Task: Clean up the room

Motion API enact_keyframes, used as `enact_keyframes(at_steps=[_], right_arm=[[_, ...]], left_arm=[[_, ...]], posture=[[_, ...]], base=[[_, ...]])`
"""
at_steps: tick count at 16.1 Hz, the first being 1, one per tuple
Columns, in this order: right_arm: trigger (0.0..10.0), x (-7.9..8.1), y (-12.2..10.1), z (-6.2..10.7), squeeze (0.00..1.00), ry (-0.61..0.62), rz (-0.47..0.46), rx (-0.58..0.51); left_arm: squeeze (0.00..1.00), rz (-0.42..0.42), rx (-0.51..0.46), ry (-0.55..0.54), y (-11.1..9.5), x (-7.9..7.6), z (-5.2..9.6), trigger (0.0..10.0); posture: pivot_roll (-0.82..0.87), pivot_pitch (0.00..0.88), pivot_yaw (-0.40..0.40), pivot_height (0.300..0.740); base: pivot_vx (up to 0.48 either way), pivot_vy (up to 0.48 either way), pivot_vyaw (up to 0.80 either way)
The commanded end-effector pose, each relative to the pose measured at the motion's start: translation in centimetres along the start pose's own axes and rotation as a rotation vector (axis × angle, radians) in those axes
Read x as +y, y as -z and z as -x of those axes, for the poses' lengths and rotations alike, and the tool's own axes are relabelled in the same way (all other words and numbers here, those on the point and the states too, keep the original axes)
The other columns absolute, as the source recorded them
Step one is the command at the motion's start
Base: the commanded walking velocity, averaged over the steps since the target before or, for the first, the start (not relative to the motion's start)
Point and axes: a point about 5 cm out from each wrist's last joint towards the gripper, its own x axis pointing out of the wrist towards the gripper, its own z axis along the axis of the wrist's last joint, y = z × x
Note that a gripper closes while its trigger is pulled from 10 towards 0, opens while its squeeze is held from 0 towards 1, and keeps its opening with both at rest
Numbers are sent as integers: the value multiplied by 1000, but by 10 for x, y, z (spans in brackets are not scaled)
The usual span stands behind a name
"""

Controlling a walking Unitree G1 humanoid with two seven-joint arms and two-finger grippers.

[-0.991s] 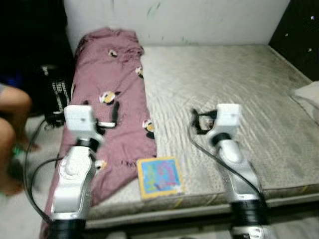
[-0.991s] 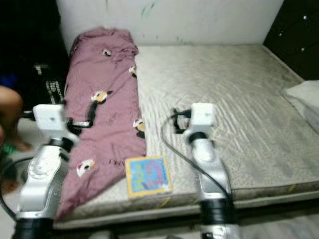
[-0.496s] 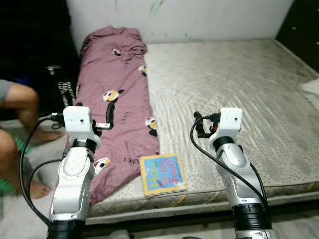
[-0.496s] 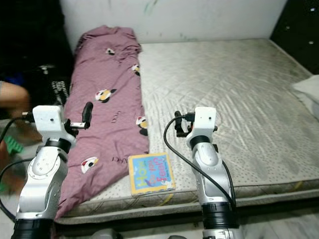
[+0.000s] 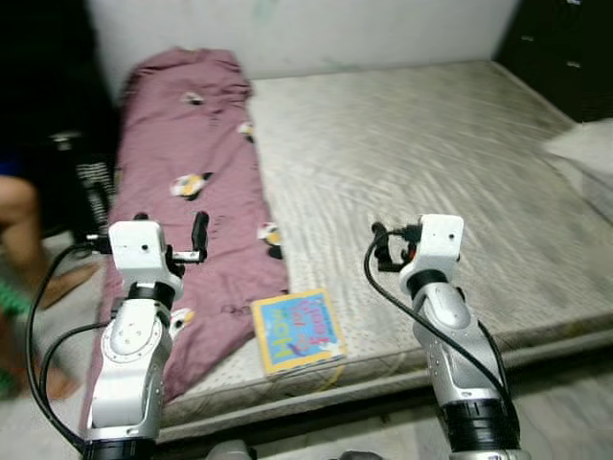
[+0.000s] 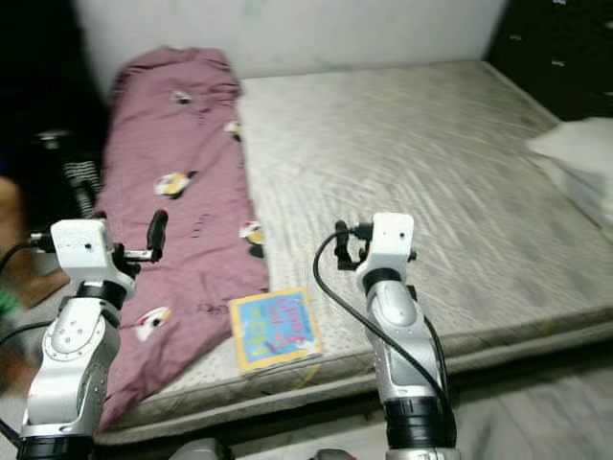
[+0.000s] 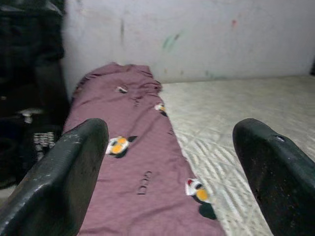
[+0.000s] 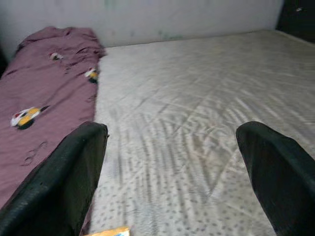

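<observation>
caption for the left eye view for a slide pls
Both grippers, left and right, open over a bare mattress with a maroon blanket and a book.

1. The book (image 5: 298,332) lying at the bed's (image 5: 460,163) near edge, between the two sets of jaws and nearer the robot than either, has large coloured lettering on its cover, too blurred to read.
2. The maroon blanket (image 5: 182,182) ahead of the left jaws carries small dark marks that may be letters; I can't make them out.
</observation>
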Motion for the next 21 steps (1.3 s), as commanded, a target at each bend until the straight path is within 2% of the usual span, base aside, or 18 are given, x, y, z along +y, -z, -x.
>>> enact_keyframes(at_steps=[1,3,5,9,20,21], right_arm=[[10000,5,-4,-2,0,-17,11,-15],[10000,0,-7,-1,0,-15,17,-24],[10000,-1,-10,-1,0,-14,20,-44],[10000,2,-11,4,0,-20,4,-62],[10000,7,-9,3,0,-50,3,-56],[10000,7,-9,3,0,-49,5,-57]], left_arm=[[0,-5,10,-9,2,2,0,10000],[0,-4,12,-4,3,-3,5,10000],[0,-8,20,-3,4,-6,11,10000],[0,4,33,-2,6,-3,15,10000],[0,-3,34,-8,4,-5,15,10000],[0,-9,29,-13,3,-5,15,10000]], posture=[[38,0,-10,740],[44,2,-23,740],[47,24,-24,740],[43,54,-22,740],[53,51,-28,623],[53,49,-29,623]], base=[[0,0,-800],[0,0,-709],[0,0,0],[0,0,0],[0,0,0],[0,0,0]])
